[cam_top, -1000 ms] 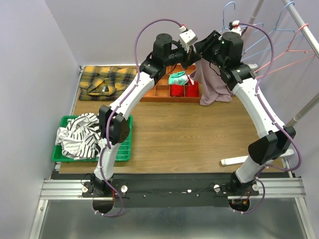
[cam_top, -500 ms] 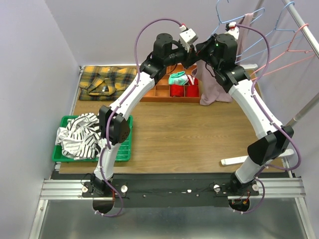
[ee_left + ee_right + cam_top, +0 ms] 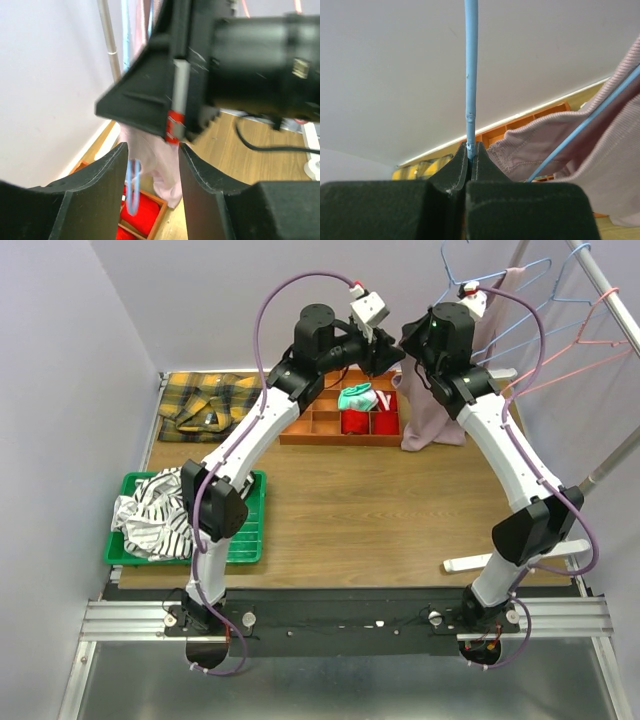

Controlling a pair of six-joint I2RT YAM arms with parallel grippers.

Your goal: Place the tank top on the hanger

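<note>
Right gripper (image 3: 471,151) clenched on the light-blue wire hanger (image 3: 471,60), with the mauve-pink tank top (image 3: 615,130) draped on it. Left gripper (image 3: 152,155) released, jaws apart, empty.

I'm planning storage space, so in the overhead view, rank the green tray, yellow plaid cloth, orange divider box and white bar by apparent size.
1. green tray, clearly largest.
2. yellow plaid cloth and orange divider box: these look alike, and the box is partly hidden, so unranked.
3. white bar, smallest.
</note>
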